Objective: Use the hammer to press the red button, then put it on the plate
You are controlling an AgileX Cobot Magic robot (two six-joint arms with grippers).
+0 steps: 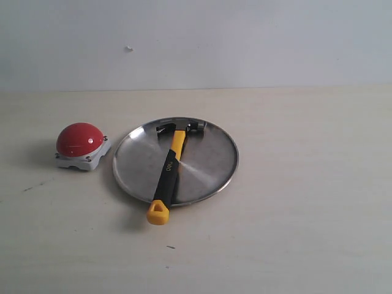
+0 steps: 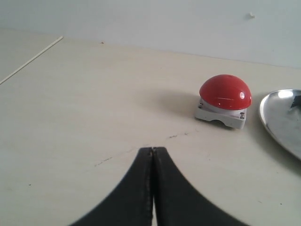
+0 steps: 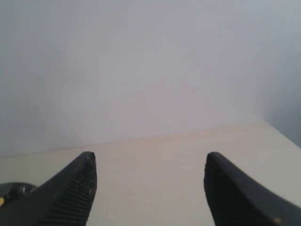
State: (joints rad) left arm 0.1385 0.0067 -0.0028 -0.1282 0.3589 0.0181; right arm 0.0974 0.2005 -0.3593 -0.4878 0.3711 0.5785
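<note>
The hammer (image 1: 169,169) lies across the steel plate (image 1: 208,165), dark head at the far rim, yellow tip hanging over the near rim. The red button (image 1: 80,139) on its grey base sits to the left of the plate, apart from it. No arm shows in the exterior view. In the left wrist view my left gripper (image 2: 153,149) is shut and empty above bare table, with the red button (image 2: 225,92) and the plate's edge (image 2: 277,117) well beyond it. My right gripper (image 3: 149,160) is open and empty, facing the wall; a bit of the hammer's head (image 3: 14,190) shows beside one finger.
The light wooden table (image 1: 306,233) runs back to a pale wall (image 1: 245,37). A thin dark scratch (image 2: 176,135) marks the table between my left gripper and the button. The table's right edge (image 3: 282,136) shows in the right wrist view.
</note>
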